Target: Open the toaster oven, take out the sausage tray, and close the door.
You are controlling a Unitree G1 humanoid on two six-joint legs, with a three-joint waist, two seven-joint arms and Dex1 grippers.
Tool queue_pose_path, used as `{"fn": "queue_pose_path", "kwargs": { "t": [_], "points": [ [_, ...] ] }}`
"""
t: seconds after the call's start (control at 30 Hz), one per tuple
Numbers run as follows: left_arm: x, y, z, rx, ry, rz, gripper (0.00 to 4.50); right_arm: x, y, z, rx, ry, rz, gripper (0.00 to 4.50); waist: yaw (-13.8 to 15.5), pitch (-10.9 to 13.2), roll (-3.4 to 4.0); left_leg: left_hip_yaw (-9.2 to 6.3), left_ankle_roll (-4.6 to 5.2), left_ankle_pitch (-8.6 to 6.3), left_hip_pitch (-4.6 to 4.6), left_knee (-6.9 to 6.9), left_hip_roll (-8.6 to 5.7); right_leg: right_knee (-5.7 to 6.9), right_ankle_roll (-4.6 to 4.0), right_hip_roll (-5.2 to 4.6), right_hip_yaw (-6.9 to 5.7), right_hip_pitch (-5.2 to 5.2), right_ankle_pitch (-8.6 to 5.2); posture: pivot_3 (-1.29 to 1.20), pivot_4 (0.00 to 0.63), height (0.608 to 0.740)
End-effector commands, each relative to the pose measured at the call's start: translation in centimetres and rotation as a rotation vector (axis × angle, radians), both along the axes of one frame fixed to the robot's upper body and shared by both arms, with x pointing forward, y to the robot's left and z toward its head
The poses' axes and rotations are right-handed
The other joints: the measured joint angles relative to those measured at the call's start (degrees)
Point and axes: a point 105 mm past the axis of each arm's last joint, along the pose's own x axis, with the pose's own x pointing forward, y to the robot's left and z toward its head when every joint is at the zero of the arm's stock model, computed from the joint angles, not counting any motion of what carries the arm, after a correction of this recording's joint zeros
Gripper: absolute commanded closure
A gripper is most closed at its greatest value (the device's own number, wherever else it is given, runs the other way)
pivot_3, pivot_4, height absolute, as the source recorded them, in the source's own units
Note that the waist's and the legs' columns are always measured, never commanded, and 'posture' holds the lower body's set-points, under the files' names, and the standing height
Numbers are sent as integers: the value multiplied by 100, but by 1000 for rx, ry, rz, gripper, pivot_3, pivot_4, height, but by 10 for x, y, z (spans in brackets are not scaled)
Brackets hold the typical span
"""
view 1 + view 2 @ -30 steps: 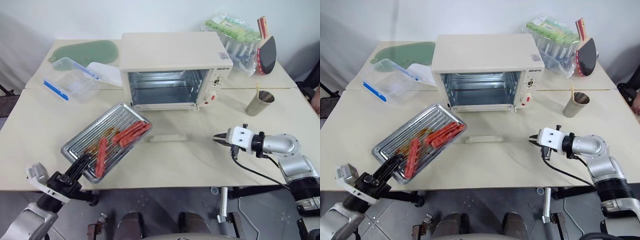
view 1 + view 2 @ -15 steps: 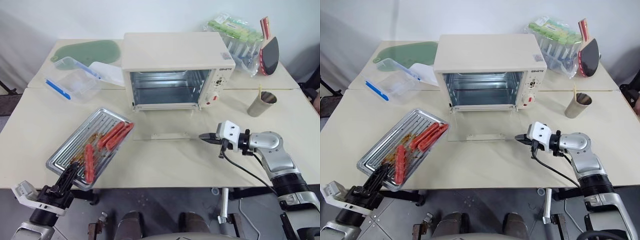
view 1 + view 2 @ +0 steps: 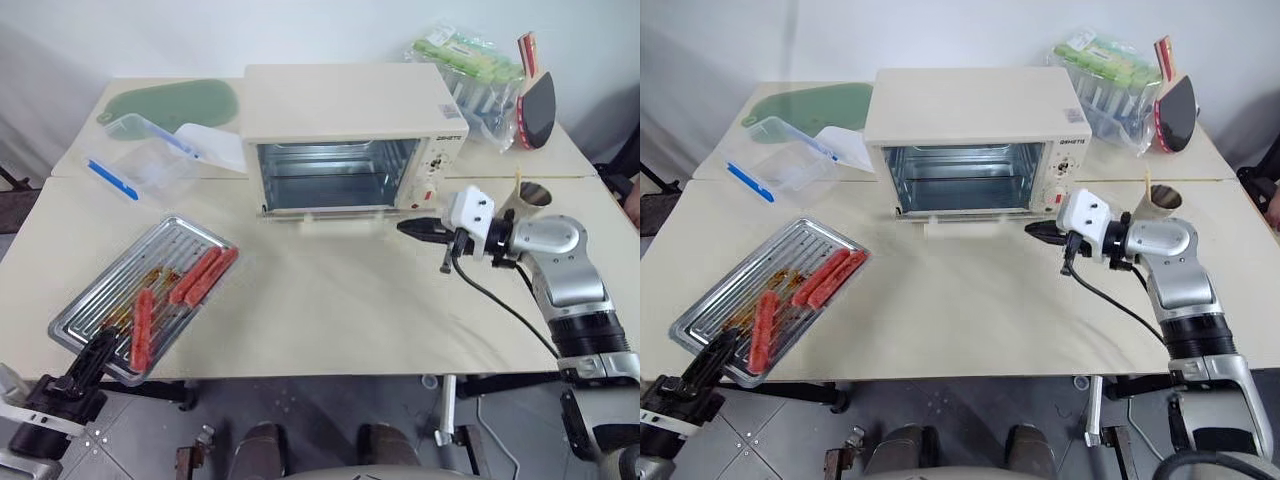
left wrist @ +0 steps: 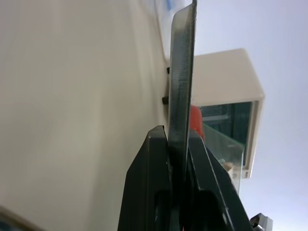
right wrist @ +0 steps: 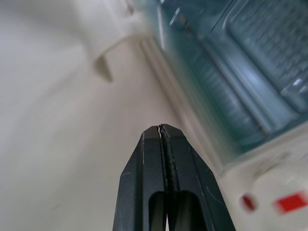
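Left gripper point(image 3: 88, 352): clamped on the near corner of the tray point(image 3: 140, 295), its black fingers point(image 4: 149, 187) pinching the thin metal rim from both sides; it sits at the table's front edge, at the robot's far left.
Tray: shiny ribbed metal, held just above the table point(image 3: 320, 310) at the front left, well apart from the oven point(image 3: 350, 135); its near corner hangs over the table's front edge where it is gripped.
Sausages point(image 3: 195, 275): red-orange, several on the tray; two lie side by side toward the far end, one lies alone nearer the left gripper.
Right gripper point(image 3: 412, 228): fingers pressed together with nothing between them, pointing left, held above the table just off the oven's right front corner, near the right end of the door point(image 3: 335, 215).
Door: partly raised, its cream handle point(image 3: 340, 222) just in front of the oven's lower edge; the cavity behind it shows bare metal racks.
Oven: cream-white box at the back centre, knobs and a red button point(image 3: 428, 196) on its right side.
Behind, left: clear box with blue trim point(image 3: 140, 160), green board point(image 3: 175, 103).
Behind, right: bagged green items point(image 3: 470, 75), a paddle point(image 3: 535, 105), a metal cup point(image 3: 530, 195).
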Motion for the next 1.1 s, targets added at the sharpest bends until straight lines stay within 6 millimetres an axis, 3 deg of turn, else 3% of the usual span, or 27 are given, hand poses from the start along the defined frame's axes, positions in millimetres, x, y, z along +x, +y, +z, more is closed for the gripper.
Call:
{"fn": "queue_pose_path", "kwargs": {
  "t": [0.03,0.3,0.4,0.5,0.73,0.87,0.97,1.1],
  "points": [
    [-2,-5,4,-20,-32,-14,4500,4,-1,24,23,-74,-2,4442,1,0,0,0,0,0,0,0,0,0,0,0,0,0,0,0,150,740],
    [5,-23,-3,-63,-17,-55,4500,22,2,59,44,-182,-24,4442,-20,0,0,1,0,0,-1,-1,1,6,0,0,0,-1,0,0,150,740],
    [9,-31,-6,-75,-9,-103,4500,19,2,66,47,-178,-10,4442,-8,0,0,2,0,0,-1,-1,1,6,0,0,0,-1,0,0,150,740],
    [16,-41,-10,-83,13,-172,4500,10,2,62,19,-147,20,4442,13,0,0,2,0,0,-2,-1,1,7,0,0,0,-1,0,0,150,740],
    [67,-76,-11,-126,26,-403,4500,-25,-12,26,-126,-5,49,4442,103,-1,-2,-4,0,0,-4,3,-2,17,1,0,-2,5,1,0,150,740],
    [89,-88,-9,-132,50,-492,4500,-36,-15,19,-132,20,35,4442,105,0,4,-2,0,1,-2,4,-2,23,2,0,0,2,2,0,150,740],
    [107,-110,-7,-122,83,-634,4500,-45,-20,15,-115,43,5,4442,123,-1,8,-2,0,1,-1,-2,-2,23,2,1,0,1,1,0,150,740],
    [113,-130,-9,-67,154,-799,4500,-53,-26,12,-112,48,-35,4442,208,-1,7,-5,0,3,-3,6,-6,24,6,1,-2,7,3,0,150,740]
  ]
}}
